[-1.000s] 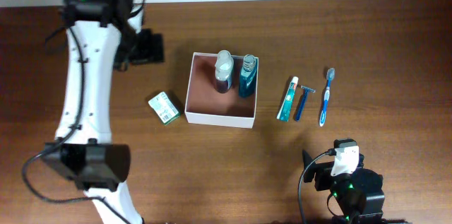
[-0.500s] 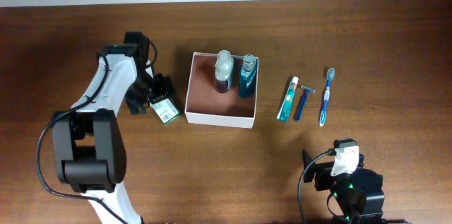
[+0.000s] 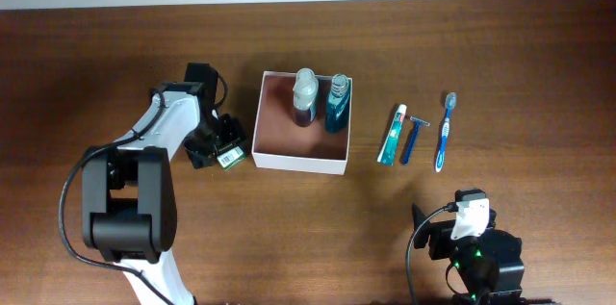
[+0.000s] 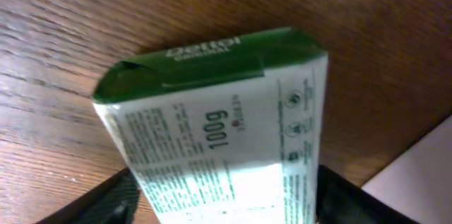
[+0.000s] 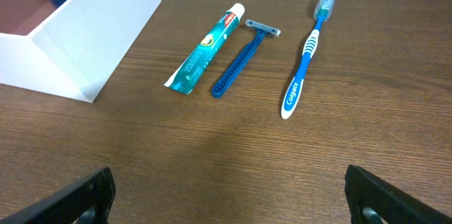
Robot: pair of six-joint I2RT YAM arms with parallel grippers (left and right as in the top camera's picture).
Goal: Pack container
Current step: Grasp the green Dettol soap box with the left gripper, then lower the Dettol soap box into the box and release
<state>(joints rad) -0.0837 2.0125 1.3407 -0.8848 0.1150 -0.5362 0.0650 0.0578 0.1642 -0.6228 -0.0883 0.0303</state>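
Bottles [image 3: 306,93] line container's [image 3: 298,162] far wall, near half free, carton [image 3: 229,156] beside it

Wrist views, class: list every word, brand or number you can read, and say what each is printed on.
"Dettol": green end flap of the carton.
"ORIGINAL": same flap, just under the brand.
"100g": the carton's white face; the fine print around it is too blurred to read.
"Colgate": handle of the toothbrush.
Toothpaste tube: its print is too small to read.
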